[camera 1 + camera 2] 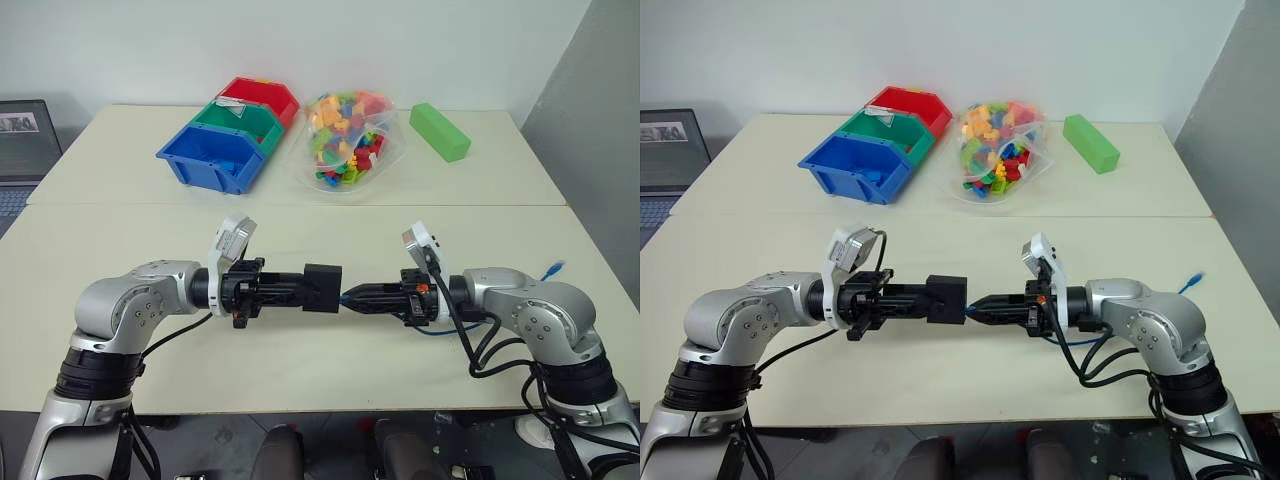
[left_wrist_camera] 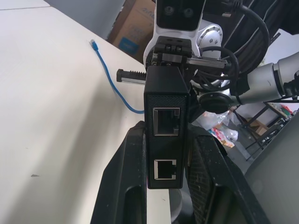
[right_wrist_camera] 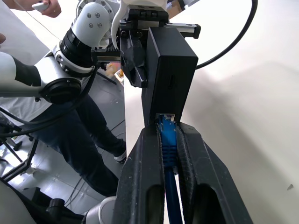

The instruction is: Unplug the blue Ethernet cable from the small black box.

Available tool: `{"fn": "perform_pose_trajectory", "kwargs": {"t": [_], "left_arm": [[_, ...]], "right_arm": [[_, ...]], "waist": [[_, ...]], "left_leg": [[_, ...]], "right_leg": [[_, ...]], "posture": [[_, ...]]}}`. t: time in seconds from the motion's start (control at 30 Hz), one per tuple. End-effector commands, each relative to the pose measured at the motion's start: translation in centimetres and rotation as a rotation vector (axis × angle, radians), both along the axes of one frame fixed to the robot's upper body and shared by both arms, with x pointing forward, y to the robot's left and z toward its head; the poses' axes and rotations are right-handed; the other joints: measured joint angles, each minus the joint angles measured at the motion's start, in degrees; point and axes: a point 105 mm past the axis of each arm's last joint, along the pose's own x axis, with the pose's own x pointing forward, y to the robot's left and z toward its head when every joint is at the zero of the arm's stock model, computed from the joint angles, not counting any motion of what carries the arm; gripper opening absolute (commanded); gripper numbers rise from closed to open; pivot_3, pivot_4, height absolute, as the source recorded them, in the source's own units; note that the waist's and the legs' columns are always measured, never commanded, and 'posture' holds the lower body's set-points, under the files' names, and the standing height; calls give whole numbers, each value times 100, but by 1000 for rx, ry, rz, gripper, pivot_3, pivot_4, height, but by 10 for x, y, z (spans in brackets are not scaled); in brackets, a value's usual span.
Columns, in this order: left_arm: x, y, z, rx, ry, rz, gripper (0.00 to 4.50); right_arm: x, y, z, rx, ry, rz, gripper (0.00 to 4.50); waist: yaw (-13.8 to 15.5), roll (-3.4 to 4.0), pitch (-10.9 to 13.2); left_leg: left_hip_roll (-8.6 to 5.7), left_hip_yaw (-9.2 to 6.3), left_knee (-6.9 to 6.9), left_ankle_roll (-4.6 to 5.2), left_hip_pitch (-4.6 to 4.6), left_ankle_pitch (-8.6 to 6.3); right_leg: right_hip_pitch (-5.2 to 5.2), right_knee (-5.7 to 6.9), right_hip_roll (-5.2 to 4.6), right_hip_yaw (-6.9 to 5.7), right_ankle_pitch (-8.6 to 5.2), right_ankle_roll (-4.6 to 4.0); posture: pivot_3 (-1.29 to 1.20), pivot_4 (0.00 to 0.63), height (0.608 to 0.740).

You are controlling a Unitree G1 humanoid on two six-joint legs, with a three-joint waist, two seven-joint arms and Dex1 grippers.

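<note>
Right wrist view, blue Ethernet cable (image 3: 168, 140) plug hidden in small black box (image 3: 169, 70)

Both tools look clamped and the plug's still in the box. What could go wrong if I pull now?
1. The right tool pinches the blue cable right behind its plug; if the latch isn't pressed, pulling may strain the cord.
2. The left tool holds the black box by its sides only, so a hard tug could slide it out.
</note>
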Motion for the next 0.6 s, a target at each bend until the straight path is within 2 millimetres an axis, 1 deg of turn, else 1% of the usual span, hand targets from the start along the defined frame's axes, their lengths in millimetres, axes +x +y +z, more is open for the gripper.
{"fn": "perform_pose_trajectory", "kwargs": {"t": [0.03, 0.17, 0.33, 0.4, 0.47, 0.53, 0.6], "left_arm": [[1, 13, 6, 16, -40, 25, 777], [4, 25, 5, 38, -47, 72, 777], [6, 28, 6, 44, -61, 99, 776], [7, 29, 6, 44, -67, 120, 776], [12, 32, 5, 52, -83, 174, 776], [14, 34, 3, 64, -93, 205, 776], [15, 34, -1, 75, -105, 229, 776]], "right_arm": [[1, -14, -4, -50, 2, -11, 95], [5, -33, -14, -105, 19, -61, 85], [8, -42, -12, -96, 9, -111, 82], [20, -46, -9, -79, -28, -183, 82], [72, -63, -5, -79, -169, -473, 82], [104, -78, -6, -119, -279, -657, 82], [131, -95, -11, -203, -390, -810, 82]], "waist": [[0, 0, 0], [1, 0, 0], [0, 0, 0], [1, 0, 0], [-11, -3, -1], [-72, -2, 2], [-90, -1, 3]], "left_leg": [[0, 0, 0, 0, 0, 0], [0, 0, -1, 0, -1, 0], [0, 2, -1, 1, -1, 0], [0, 1, -1, 1, -1, 0], [0, 2, -1, 1, -1, 0], [4, 2, 0, 1, 1, 0], [0, 6, 0, 1, 1, 0]], "right_leg": [[0, -1, 0, 0, 0, 0], [-1, -3, 0, 0, 0, 0], [-2, -3, 0, 2, 0, 0], [-2, -3, 0, 1, 0, 0], [-2, -3, 0, 1, -1, 0], [-1, -3, 2, 3, 0, 1], [-3, -2, 0, 7, 2, 4]], "posture": [[0, 150, 740], [0, 150, 740], [0, 150, 740], [0, 150, 740], [0, 150, 740], [0, 150, 740], [0, 150, 740]]}}
